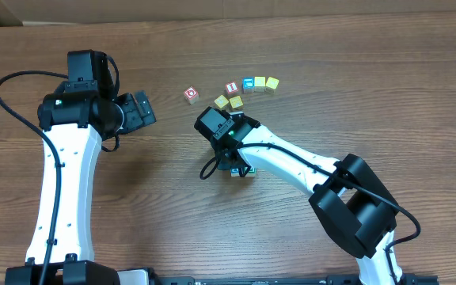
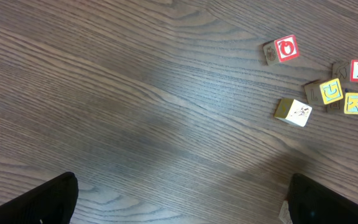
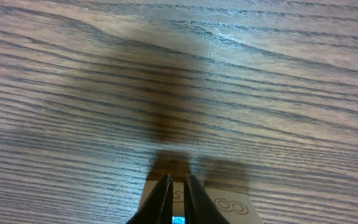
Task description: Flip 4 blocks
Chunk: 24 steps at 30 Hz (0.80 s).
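Your left gripper [image 1: 142, 111] hangs over the left side of the table [image 1: 133, 214]. Its jaws are wide apart and there is nothing in them. In the left wrist view you see one dark finger [image 2: 48, 202] in each bottom corner, with only wood between them.

Your right gripper [image 3: 177, 177] reaches to the middle of the table. Its two fingers are squeezed almost together, with just a thin gap, and nothing is pinched in there. The teal block [image 1: 241, 169] lies right under the tips. From above it peeks out beside the arm. In the right wrist view you see a pale side of it with small rings drawn on. You cannot tell if the tips touch it.

The red O block [image 1: 191, 95] sits by itself, a little left of the other blocks. The whitish block [image 2: 294, 112] lies near it, just beside the yellow pair [image 2: 342, 96]. You see it only in the left wrist view, because from above the right arm covers that spot.

The blue block [image 1: 248, 84] sits in the back row. It is between the red stripe block [image 1: 231, 87] and a yellow block [image 1: 260, 83].

These blocks are all well apart from your left gripper.
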{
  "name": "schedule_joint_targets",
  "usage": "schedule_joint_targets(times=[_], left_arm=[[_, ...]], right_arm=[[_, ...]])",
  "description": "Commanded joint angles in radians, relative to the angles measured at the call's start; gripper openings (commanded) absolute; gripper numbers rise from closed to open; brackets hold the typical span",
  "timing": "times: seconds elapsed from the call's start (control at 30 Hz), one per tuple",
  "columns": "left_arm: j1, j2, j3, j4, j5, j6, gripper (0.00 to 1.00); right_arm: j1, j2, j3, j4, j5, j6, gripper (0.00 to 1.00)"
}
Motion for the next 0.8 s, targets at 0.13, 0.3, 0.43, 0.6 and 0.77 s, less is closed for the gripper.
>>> schedule_joint_targets(times=[0.13,0.3,0.43,0.6,0.77], left_arm=[[0.002,0.008,0.011,-0.002,-0.010,-0.009,1.00],[0.002,0.008,0.011,-0.002,-0.010,-0.009,1.00],[0.002,0.008,0.011,-0.002,-0.010,-0.009,1.00],[0.002,0.008,0.011,-0.002,-0.010,-0.009,1.00],[0.002,0.008,0.011,-0.002,-0.010,-0.009,1.00]], right_arm=[[0.005,0.002,0.022,-0.002,-0.002,0.000,0.10],[0.005,0.002,0.022,-0.010,-0.002,0.000,0.10],[0.005,0.002,0.022,-0.005,-0.002,0.000,0.11],[0.005,0.002,0.022,-0.004,-0.002,0.000,0.11],[0.005,0.002,0.030,-0.001,-0.002,0.000,0.11]])
